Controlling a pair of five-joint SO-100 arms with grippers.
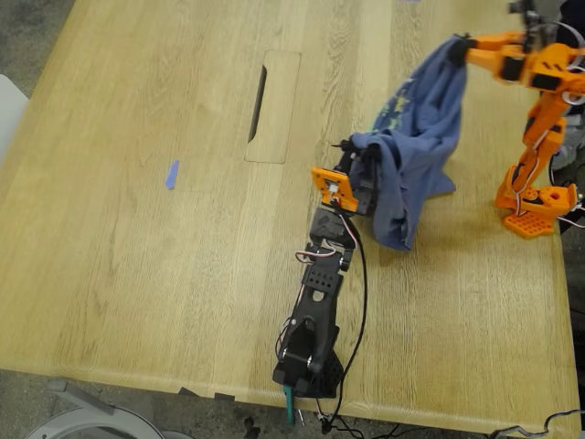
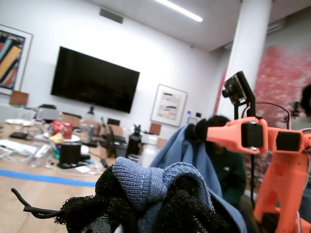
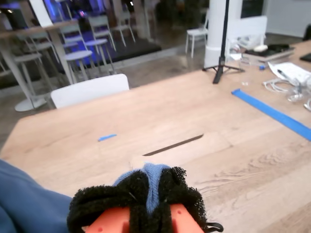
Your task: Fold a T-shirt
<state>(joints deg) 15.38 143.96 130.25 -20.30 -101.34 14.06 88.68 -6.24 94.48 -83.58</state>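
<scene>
The slate-blue T-shirt (image 1: 416,137) hangs bunched between both arms above the wooden table (image 1: 137,274), its lower end touching the tabletop; part of a green-yellow print shows. My first gripper (image 1: 355,160), on the black arm, is shut on a fold of the T-shirt (image 2: 146,182) between foam-padded fingers (image 2: 184,208). My second gripper (image 1: 457,46), on the orange arm, is shut on another part of the T-shirt (image 3: 151,177) and holds it higher. The second gripper also shows in the first wrist view (image 2: 199,131).
A cable hatch with a dark slot (image 1: 259,102) is set in the table at the middle back. A small blue tape piece (image 1: 172,174) lies toward the exterior view's left. The orange arm's base (image 1: 535,206) stands at the right edge. A seated person (image 2: 228,165) is behind it.
</scene>
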